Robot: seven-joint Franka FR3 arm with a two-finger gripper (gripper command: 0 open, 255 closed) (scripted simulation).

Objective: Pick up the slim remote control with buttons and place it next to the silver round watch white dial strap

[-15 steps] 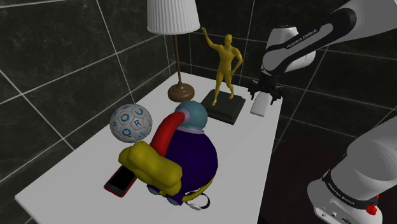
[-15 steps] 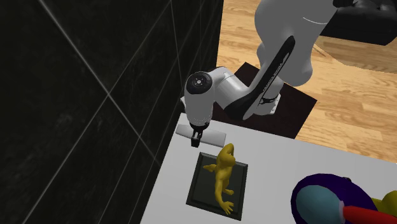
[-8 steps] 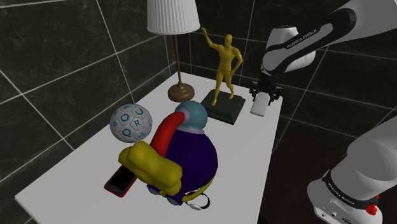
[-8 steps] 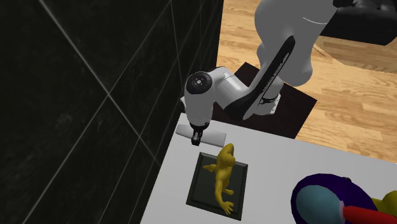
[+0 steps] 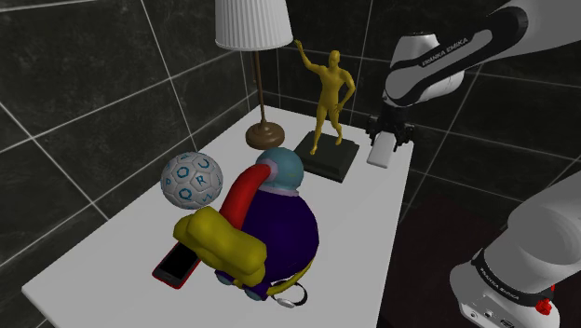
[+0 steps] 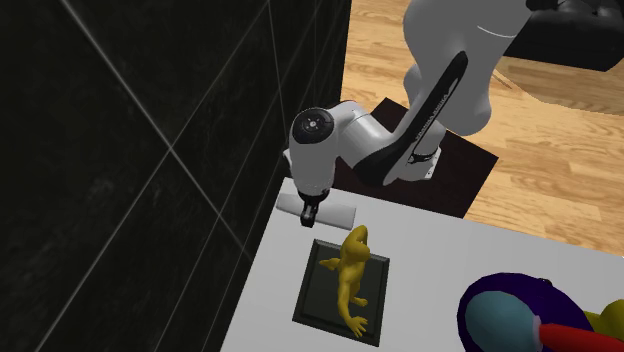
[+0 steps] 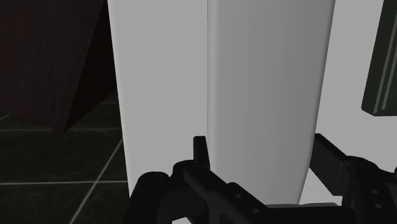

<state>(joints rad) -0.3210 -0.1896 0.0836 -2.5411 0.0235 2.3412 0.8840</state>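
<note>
Smooth matt white remote (image 7: 267, 95); wood-plank floor (image 6: 560, 130).

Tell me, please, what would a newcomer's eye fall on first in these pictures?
The bulky purple toy with yellow and red parts dominates the shoulder view's foreground on the white table. Behind it, a golden figurine poses on a dark base beside a white-shaded lamp. At the table's far edge, the black gripper clasps a plain white remote.

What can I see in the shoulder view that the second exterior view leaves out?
The shoulder view adds the lamp, the patterned ball, the red phone and the watch. The second exterior view adds a wooden floor. Both have the yellow figurine and the fingers clasping the white remote.
</note>
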